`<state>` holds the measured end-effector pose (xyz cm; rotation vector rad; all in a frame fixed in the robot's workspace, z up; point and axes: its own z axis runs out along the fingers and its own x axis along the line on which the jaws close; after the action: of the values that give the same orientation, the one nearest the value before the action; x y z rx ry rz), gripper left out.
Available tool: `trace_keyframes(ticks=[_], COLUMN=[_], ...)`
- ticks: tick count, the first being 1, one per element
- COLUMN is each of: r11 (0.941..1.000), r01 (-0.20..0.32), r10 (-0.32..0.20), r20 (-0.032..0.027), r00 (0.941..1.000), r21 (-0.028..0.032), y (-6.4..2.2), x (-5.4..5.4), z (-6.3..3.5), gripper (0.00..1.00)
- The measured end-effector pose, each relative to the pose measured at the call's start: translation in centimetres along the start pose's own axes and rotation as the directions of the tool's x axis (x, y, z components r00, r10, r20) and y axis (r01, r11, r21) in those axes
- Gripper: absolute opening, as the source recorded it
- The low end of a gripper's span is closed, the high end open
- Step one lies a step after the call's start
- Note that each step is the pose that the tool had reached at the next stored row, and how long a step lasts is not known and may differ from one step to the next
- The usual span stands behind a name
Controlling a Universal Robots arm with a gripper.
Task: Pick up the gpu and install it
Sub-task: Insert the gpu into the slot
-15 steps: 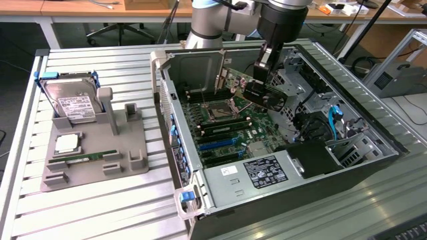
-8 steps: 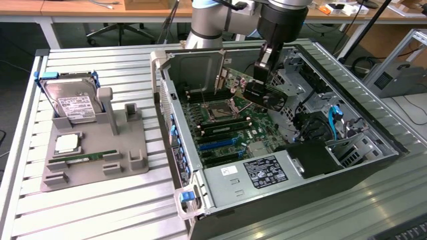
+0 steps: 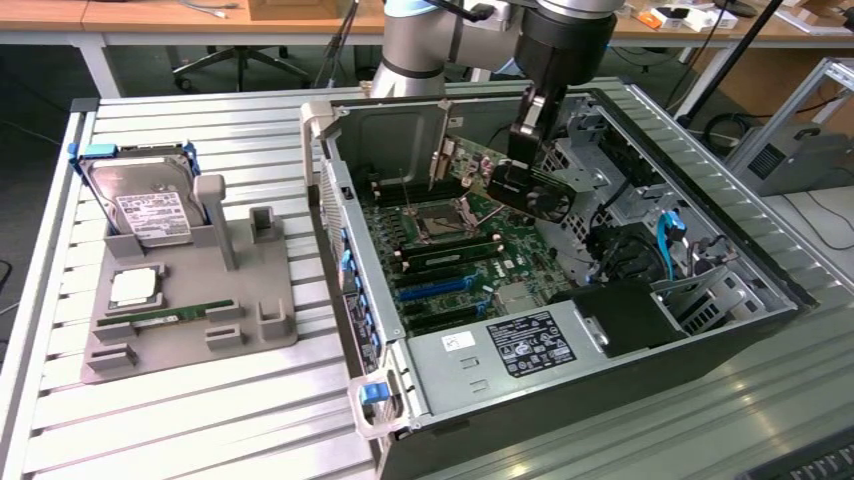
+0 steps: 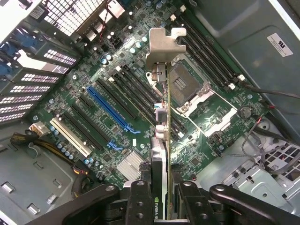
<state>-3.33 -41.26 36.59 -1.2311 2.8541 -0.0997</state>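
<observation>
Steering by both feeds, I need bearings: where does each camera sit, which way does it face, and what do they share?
Exterior view: off the arm, raised, looking down into the open computer case; grey tray at its left; the arm and hand enter from above.
Wrist view: on the wrist, looking down along the hand at the motherboard; its fingers show, clamped on the gpu.
Shared: the hand, the gpu it holds, and the motherboard beneath.
</observation>
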Motion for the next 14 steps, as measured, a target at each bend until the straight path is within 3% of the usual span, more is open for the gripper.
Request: trace_keyframes(ticks=[14], r11=[1.0], r01=[0.008], r10=[-0.008], r20=[0.0007], r00=[1.0], r21=[0.0], y=[0.0], x=[0.0], z=[0.01], gripper=[0.27])
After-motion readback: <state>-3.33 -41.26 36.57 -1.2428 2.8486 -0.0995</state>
